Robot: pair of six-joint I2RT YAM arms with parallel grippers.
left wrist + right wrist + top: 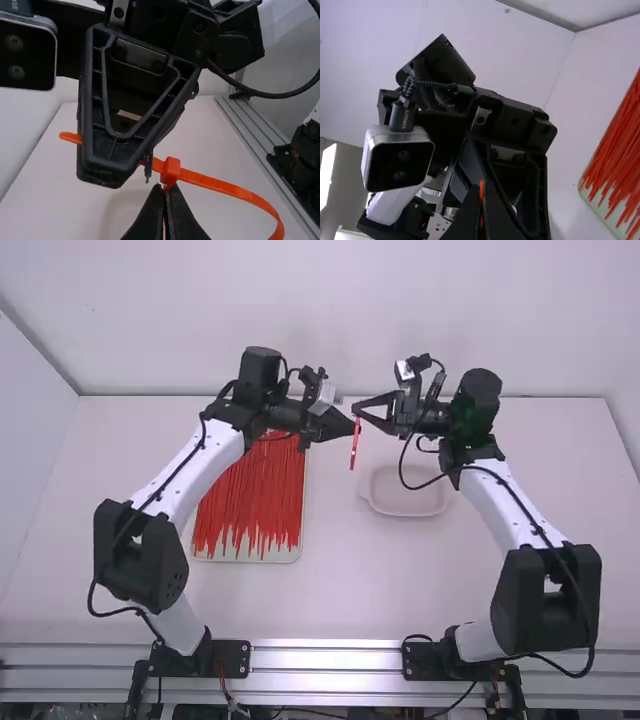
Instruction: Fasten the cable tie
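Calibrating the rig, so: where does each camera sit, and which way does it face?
High view: above and behind the bases, looking down on the table; both arms show.
Left wrist view: on that wrist, facing the right gripper; own fingertips show.
Right wrist view: likewise, facing the left gripper; own fingertips show.
All share the tie.

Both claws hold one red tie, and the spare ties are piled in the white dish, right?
No: the high view shows the spare ties lying on the flat board under the left arm, not in the white dish. The left gripper and right gripper do hold one red tie.
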